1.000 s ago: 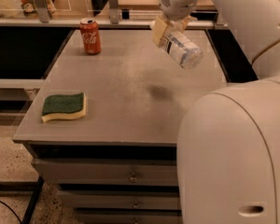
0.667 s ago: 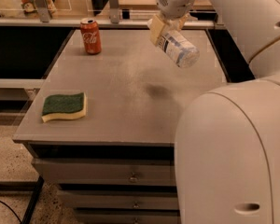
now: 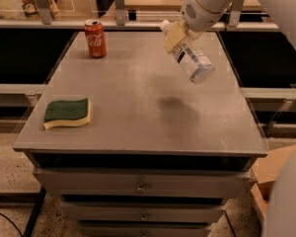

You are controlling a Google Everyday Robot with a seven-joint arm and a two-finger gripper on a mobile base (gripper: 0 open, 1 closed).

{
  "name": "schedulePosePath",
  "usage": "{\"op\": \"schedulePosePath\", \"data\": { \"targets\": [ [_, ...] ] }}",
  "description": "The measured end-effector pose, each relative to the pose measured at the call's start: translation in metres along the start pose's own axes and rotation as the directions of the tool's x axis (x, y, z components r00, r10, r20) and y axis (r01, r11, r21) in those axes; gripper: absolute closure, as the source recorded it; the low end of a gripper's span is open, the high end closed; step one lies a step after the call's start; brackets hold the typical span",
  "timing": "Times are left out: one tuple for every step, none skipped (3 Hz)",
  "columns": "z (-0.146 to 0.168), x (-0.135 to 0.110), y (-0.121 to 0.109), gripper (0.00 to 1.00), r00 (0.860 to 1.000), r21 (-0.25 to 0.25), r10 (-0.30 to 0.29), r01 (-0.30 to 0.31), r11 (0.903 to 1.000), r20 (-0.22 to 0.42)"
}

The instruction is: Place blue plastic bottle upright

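Note:
The blue plastic bottle (image 3: 191, 59) is a clear ribbed bottle with a white-bluish label. It hangs tilted in the air above the right half of the grey table (image 3: 138, 112), base pointing down and to the right, cap end up at the left. My gripper (image 3: 173, 35) is shut on the bottle near its cap end, its tan fingers (image 3: 170, 39) clamped on the neck. The bottle's shadow lies on the table below it.
A red Coca-Cola can (image 3: 94, 38) stands upright at the back left of the table. A green and yellow sponge (image 3: 67, 113) lies near the front left edge. Drawers sit below the tabletop. My white arm body shows at the top right and bottom right corners.
The gripper with the bottle has shifted slightly right and toward the table's front; the bottle stays tilted in its grip. The can and sponge have not moved.

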State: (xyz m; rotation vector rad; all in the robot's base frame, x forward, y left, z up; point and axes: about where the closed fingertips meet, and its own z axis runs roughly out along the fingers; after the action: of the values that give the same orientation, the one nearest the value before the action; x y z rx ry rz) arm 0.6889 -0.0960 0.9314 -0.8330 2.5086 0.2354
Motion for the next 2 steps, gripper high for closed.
{"op": "schedulePosePath", "data": {
  "targets": [
    [-0.003,0.019,0.013,1.00,0.991,-0.071,-0.004,0.014,0.9974,0.136],
    [-0.006,0.014,0.001,1.00,0.977,-0.055,0.018,-0.006,0.9985,0.214]
  ]
}}
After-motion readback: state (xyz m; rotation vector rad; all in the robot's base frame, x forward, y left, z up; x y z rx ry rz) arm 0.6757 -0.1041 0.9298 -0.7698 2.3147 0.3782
